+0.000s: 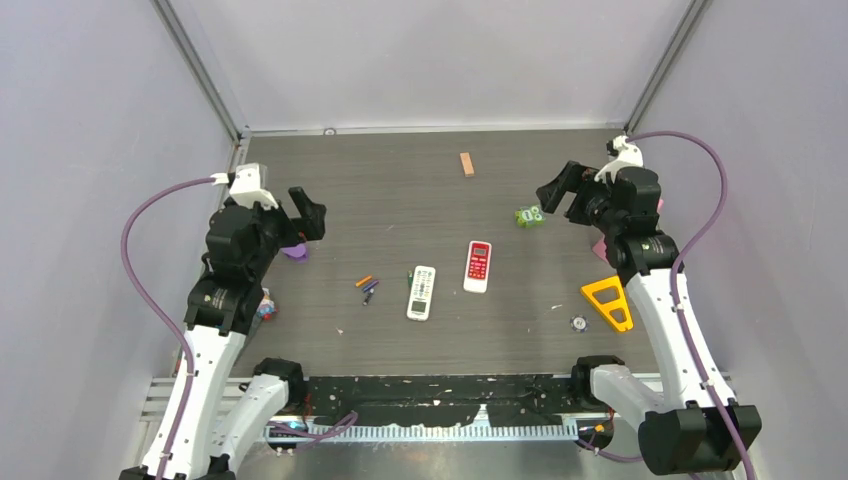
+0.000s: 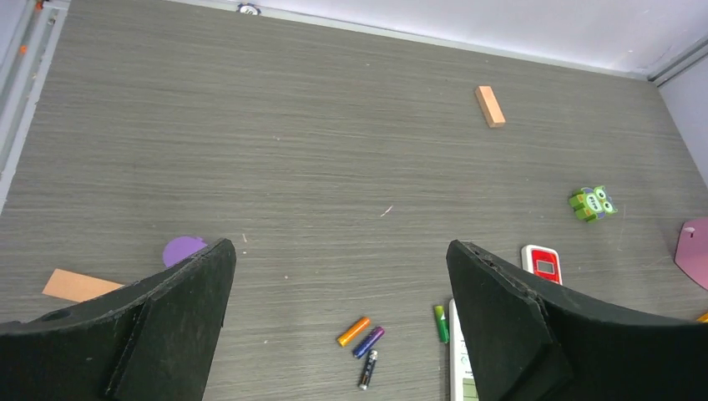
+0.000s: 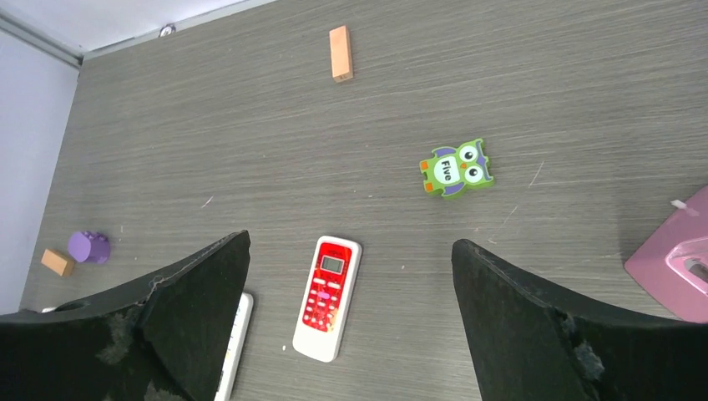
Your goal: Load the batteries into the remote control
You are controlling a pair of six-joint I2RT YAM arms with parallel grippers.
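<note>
Presently my left gripper (image 2: 342, 251) and right gripper (image 3: 351, 242) are gaping empty; orange and purple cylindrical batteries (image 2: 353, 331) are lying unloaded at nine o'clock of the long white plastic remote control (image 1: 421, 292).

remotes (image 1: 421, 292) (image 1: 478, 266) 2 | batteries (image 2: 353, 332) (image 2: 368, 342) (image 2: 367, 369) (image 2: 439, 324) 4 | wooden blocks (image 2: 490, 106) (image 2: 75, 286) 2 | owl (image 2: 592, 203) 1 | yellow triangle (image 1: 609, 302) 1

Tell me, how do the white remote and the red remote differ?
The white remote is longer; the red remote is shorter. The white one's face is white, the red one's red with a white rim. The white lies left of the red. Both lie flat, display up.
</note>
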